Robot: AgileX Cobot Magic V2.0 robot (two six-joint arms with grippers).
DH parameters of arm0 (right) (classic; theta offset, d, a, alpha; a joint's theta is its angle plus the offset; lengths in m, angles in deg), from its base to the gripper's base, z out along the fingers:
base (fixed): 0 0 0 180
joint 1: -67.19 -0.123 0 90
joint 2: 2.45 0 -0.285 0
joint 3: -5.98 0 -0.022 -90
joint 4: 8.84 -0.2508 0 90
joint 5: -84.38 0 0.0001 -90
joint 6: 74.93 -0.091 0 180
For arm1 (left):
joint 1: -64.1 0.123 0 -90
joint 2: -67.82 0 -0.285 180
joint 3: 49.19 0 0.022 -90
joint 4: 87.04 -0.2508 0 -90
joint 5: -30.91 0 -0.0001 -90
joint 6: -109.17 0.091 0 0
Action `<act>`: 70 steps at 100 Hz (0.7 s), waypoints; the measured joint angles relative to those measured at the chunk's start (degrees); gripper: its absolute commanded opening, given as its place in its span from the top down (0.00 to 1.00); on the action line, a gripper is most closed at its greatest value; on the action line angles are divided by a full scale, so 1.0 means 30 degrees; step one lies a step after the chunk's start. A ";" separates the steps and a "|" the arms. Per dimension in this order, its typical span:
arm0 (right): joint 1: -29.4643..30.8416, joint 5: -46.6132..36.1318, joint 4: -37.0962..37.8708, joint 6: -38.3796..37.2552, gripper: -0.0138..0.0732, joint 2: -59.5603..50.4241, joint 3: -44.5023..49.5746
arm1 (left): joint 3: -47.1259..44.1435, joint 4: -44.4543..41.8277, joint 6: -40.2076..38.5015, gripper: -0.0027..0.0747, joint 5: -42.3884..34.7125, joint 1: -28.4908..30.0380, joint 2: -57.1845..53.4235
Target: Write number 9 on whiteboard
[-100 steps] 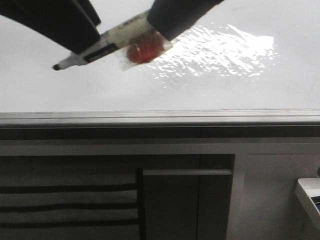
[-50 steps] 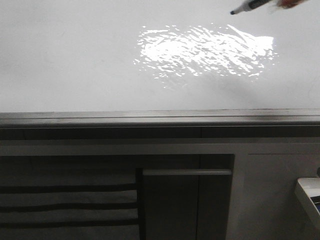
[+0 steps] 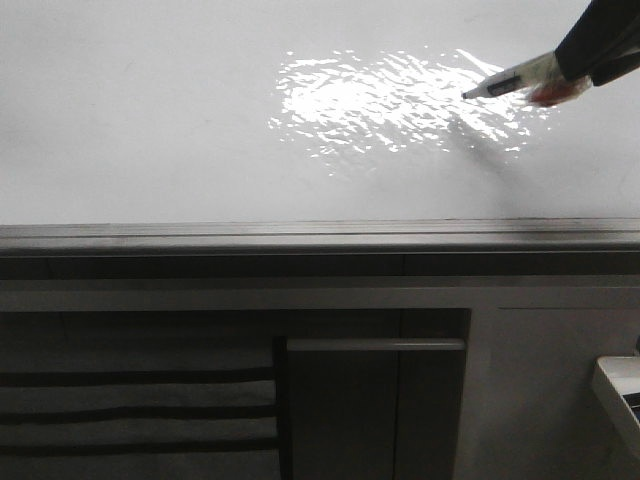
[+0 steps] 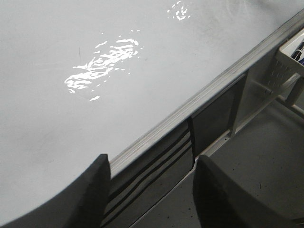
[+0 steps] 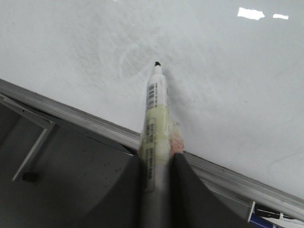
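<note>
The whiteboard (image 3: 150, 120) is a large glossy white board with a bright glare patch and a grey metal edge strip; it also shows in the left wrist view (image 4: 57, 42) and the right wrist view (image 5: 228, 71). No number 9 shows on it. My right gripper (image 3: 585, 65) at the right edge is shut on a white marker (image 3: 510, 80), black tip pointing left just above the board. In the right wrist view the marker (image 5: 156, 109) sticks out between my fingers (image 5: 156, 164). My left gripper (image 4: 152, 178) is open and empty over the board's edge.
Dark grey cabinet panels (image 3: 340, 400) with a handle bar sit below the board's metal edge strip (image 3: 320, 232). A white tray (image 3: 620, 395) with pens is at the lower right, also in the left wrist view (image 4: 292, 50).
My right gripper with the marker swung from the upper left across to the right, then came down toward the board at the right edge of the glare patch.
</note>
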 measured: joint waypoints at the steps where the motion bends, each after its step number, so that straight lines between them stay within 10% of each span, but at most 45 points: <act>1: 0.0000 -0.0050 0.0000 -0.0034 0.90 0.0139 0.0000 | 0.0000 -0.0005 0.0000 0.49 0.0000 0.0000 0.0000; 70: 0.0199 0.2905 0.0204 0.0043 0.90 0.2775 -0.2888 | 0.0000 0.0171 0.0000 0.49 -0.1009 0.0000 0.0000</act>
